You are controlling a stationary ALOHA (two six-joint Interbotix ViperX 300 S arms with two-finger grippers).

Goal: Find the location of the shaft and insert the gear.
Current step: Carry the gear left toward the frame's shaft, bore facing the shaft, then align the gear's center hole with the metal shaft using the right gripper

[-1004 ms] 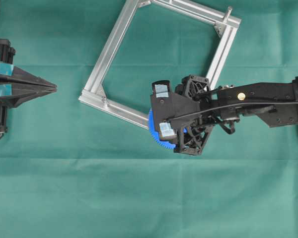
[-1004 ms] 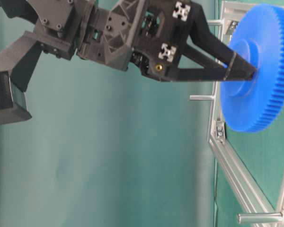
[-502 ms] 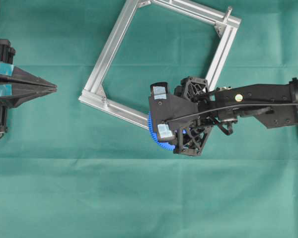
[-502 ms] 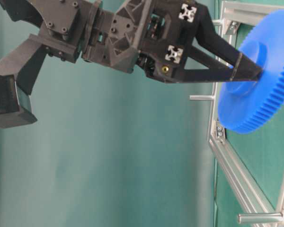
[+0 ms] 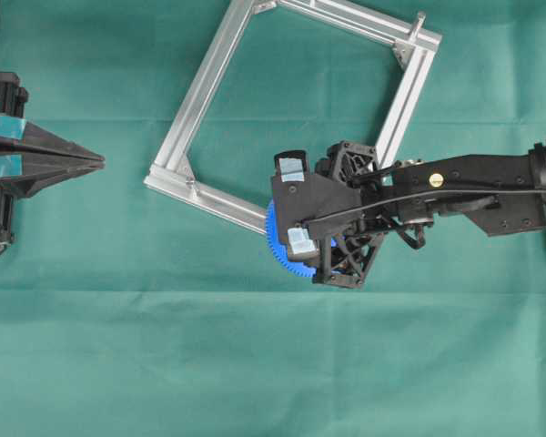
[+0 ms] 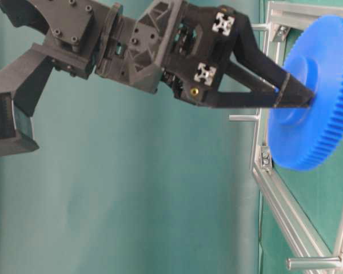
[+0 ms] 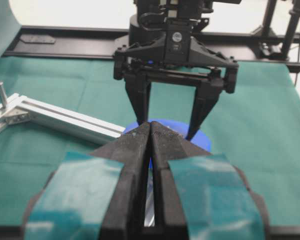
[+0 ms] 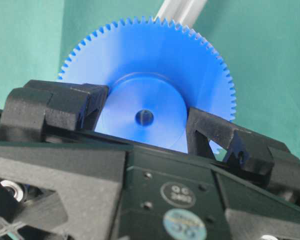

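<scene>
My right gripper point(image 5: 298, 208) points down over the near corner of the aluminium frame point(image 5: 205, 86), shut on the raised hub of the blue gear point(image 5: 277, 244). In the table-level view the gear point(image 6: 326, 131) hangs tilted just above the frame rails, the fingertips point(image 6: 300, 94) on its hub. The right wrist view shows the gear point(image 8: 155, 55) face-on with a pale glint in its centre hole. The shaft is hidden under the gripper from overhead. A thin silver pin point(image 6: 243, 118) stands beside the gear's rim; I cannot tell whether it is the shaft.
My left gripper point(image 5: 98, 160) rests shut at the left edge, pointing toward the gear point(image 7: 202, 141). A longer bare pin point(image 5: 419, 20) stands on the frame's far right corner, and another thick pin point(image 6: 311, 263) on the left corner. Green cloth covers the table.
The right gripper has carried the gear slightly left and toward the near side. The gear's tilt has shifted a little. The left arm has not moved.
</scene>
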